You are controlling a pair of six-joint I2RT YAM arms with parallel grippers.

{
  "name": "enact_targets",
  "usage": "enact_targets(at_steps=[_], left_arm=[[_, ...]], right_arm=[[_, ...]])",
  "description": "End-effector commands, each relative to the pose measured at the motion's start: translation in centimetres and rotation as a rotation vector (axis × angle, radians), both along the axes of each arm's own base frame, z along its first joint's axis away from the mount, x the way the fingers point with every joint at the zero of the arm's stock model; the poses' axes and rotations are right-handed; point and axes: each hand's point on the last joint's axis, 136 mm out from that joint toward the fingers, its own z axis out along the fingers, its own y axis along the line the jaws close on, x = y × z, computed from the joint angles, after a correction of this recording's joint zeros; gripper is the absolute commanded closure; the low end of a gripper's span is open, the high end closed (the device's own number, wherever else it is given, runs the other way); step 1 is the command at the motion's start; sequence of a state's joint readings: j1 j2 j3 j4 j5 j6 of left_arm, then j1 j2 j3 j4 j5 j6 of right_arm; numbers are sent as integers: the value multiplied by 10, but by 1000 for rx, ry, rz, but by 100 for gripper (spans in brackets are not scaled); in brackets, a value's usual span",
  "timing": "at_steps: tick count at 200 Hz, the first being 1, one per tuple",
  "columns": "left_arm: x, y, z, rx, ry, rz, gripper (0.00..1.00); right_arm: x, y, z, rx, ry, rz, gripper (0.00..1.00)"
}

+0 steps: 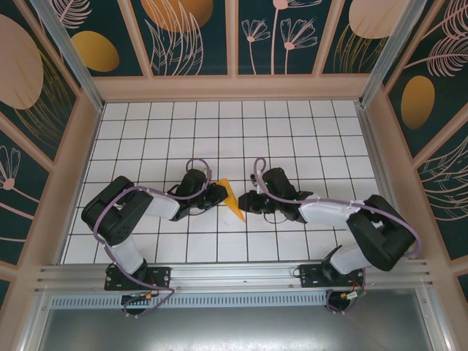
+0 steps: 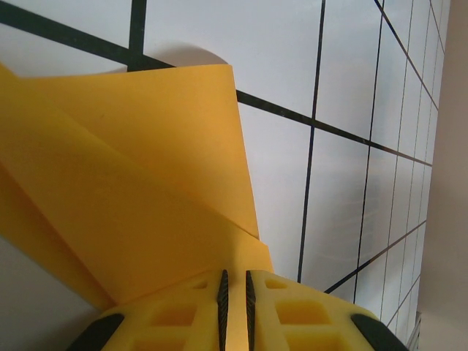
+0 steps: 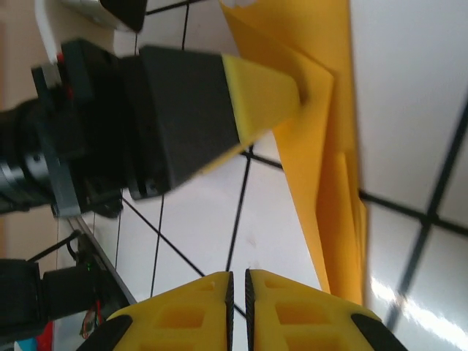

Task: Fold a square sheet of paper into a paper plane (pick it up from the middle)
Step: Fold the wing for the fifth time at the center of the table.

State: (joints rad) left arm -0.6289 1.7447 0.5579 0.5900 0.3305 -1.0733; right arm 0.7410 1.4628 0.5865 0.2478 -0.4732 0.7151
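While left claw [image 2: 235, 281] holds down folded paper [image 2: 146, 190], right claw [image 3: 238, 281] moves almost closed, empty, just beside it.

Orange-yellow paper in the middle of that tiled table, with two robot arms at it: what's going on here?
Two arms are working on a partly folded orange-yellow paper near the middle of the white tiled table. The left pincer rests on the paper and holds it down on the table. The right pincer moves close beside it, jaws almost together, with the paper next to them and not between them. It is not yet a finished plane.
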Motion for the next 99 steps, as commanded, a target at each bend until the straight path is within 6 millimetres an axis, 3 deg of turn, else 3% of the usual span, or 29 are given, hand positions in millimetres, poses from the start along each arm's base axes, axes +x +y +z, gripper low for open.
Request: enact_targets(at_steps=[1, 55, 99], left_arm=[[-8, 18, -34, 124, 61, 22, 81], [-7, 16, -31, 116, 56, 21, 80], [-5, 15, -30, 119, 51, 15, 80]], right_arm=[[14, 13, -4, -5, 3, 9, 84], [22, 26, -35, -31, 81, 23, 86], [18, 10, -64, -118, 132, -6, 87]])
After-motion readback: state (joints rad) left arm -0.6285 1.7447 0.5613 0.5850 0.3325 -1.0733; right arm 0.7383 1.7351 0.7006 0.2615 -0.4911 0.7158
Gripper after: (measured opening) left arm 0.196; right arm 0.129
